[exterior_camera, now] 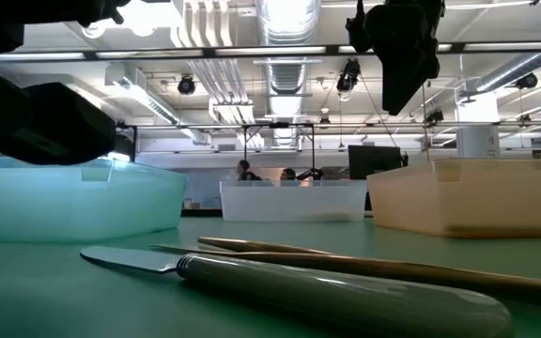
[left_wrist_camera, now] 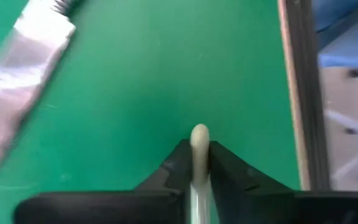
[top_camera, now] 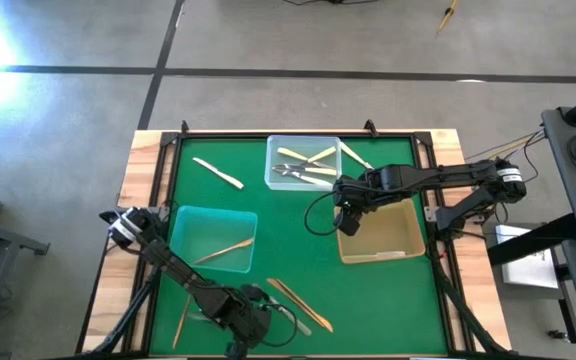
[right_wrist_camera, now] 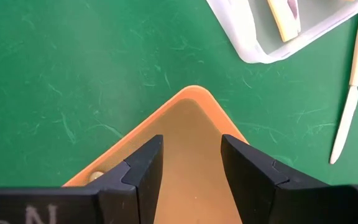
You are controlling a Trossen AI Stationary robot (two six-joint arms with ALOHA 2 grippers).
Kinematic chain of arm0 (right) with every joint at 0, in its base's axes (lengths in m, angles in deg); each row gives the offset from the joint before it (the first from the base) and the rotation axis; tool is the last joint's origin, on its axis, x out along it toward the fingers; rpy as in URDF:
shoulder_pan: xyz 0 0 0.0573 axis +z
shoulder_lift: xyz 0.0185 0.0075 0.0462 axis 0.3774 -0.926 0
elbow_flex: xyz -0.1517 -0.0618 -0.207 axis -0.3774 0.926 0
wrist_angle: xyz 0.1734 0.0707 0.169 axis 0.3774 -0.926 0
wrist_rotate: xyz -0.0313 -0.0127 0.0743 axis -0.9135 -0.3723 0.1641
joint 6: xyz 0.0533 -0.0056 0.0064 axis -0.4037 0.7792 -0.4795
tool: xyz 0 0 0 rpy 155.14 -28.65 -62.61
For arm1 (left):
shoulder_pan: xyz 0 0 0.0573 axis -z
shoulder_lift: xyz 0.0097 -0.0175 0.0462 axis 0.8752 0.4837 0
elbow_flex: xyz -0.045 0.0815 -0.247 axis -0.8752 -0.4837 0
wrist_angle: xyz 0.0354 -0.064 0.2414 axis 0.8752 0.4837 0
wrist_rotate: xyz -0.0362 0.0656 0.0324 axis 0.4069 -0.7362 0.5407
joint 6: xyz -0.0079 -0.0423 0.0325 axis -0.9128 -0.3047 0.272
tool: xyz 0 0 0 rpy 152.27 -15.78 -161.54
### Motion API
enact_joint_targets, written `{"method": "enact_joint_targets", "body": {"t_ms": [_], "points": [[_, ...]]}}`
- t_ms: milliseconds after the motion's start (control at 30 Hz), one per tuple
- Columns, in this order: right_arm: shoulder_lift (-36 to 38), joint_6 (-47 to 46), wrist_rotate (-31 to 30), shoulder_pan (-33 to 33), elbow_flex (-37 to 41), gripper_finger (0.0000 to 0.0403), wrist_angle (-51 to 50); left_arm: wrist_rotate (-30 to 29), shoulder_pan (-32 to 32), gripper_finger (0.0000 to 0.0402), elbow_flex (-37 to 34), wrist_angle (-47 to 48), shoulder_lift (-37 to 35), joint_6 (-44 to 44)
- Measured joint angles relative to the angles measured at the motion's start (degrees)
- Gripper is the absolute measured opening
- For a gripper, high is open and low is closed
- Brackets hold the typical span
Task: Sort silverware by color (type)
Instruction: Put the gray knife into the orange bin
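Nearest the low camera lies a cream-handled knife [exterior_camera: 346,291], its long axis running across the view, the silver blade pointing toward 9 o'clock. Just behind it lie two coppery gold utensils [exterior_camera: 364,263], nearly parallel to it.

From above, that cluster sits at about 6 o'clock on the green mat [top_camera: 298,215]. There the left gripper [left_wrist_camera: 199,163] is clamped on a cream-white utensil [left_wrist_camera: 199,155], whose rounded end sticks out past the fingertips, its long axis in line with the fingers.

The right gripper [right_wrist_camera: 191,158] hovers with its fingers spread and holding nothing, over a corner of the orange tray [right_wrist_camera: 194,134], at about 3 o'clock.

The clear tray [top_camera: 303,162] at 12 o'clock holds several cream and silver pieces, crossed at mixed angles. The teal tray [top_camera: 213,238] at 8 o'clock holds one gold utensil [top_camera: 224,249], slanted. A cream knife [top_camera: 218,172] lies loose at 10 o'clock, also slanted.
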Motion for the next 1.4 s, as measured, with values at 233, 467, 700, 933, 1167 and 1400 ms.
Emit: {"method": "enact_joint_targets", "body": {"t_ms": [233,467,700,933,1167,1400], "points": [[0.00,0.02,-0.02,0.00,0.00,0.0153,0.00,1.93,-0.03,0.0012,1.05,0.95,0.15,-4.99],[0.00,0.00,-0.02,0.02,0.00,0.0153,0.01,0.01,0.18,0.0012,6.50,11.54,0.31,-2.52],[2.16,-0.34,-0.01,1.90,0.00,0.0153,-3.05,-6.89,0.14,0.0012,12.06,25.97,-0.80,-2.33],[9.44,-4.44,-1.00,3.65,0.00,0.0153,-4.38,-13.79,0.12,0.0012,13.51,26.92,-4.51,-2.81],[13.50,-1.59,-5.04,4.13,0.31,0.0153,-4.20,-19.98,-3.28,0.0012,16.33,27.56,-5.79,-6.71],[17.95,2.65,-4.13,4.54,3.10,0.0153,1.04,-37.63,-9.60,0.0012,28.62,26.40,-6.10,-7.31]]}}
